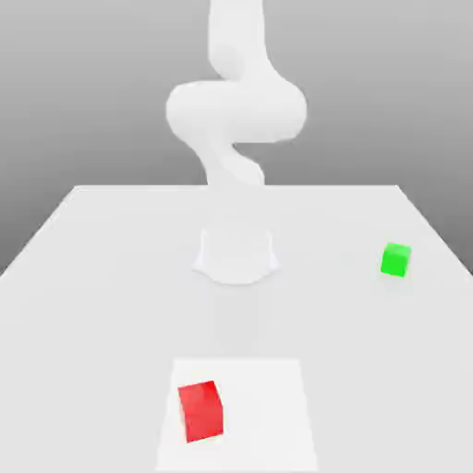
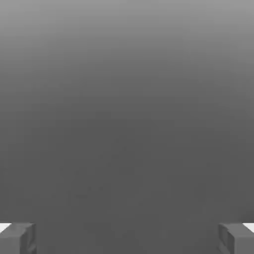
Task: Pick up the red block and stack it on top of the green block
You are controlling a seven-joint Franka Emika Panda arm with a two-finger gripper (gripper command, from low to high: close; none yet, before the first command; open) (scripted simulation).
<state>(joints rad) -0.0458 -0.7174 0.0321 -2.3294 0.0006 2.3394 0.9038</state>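
Looking first at the red block (image 1: 201, 411), we find a small plain cube of bright, even red with no marks, its edges turned a little askew to the table's edge. It sits near the front of the exterior view, slightly toward that view's left, on a paler square patch (image 1: 268, 416) of the surface. The green block (image 1: 395, 260) is a cube of much the same size, plain bright green, resting farther back toward the exterior view's right, well apart from the red one. Neither cube touches anything but the surface beneath it.

Both lie on a flat white table (image 1: 92, 277) that widens toward us, with a smooth grey backdrop behind it. We see the white arm (image 1: 236, 111) rising from its round base (image 1: 236, 256) at the table's middle, between and behind the two cubes.

From the hand view we see the gripper (image 2: 127, 238) with its two grey fingertips (image 2: 17, 238) spread wide at opposite sides, nothing between them, with plain grey shading beyond.
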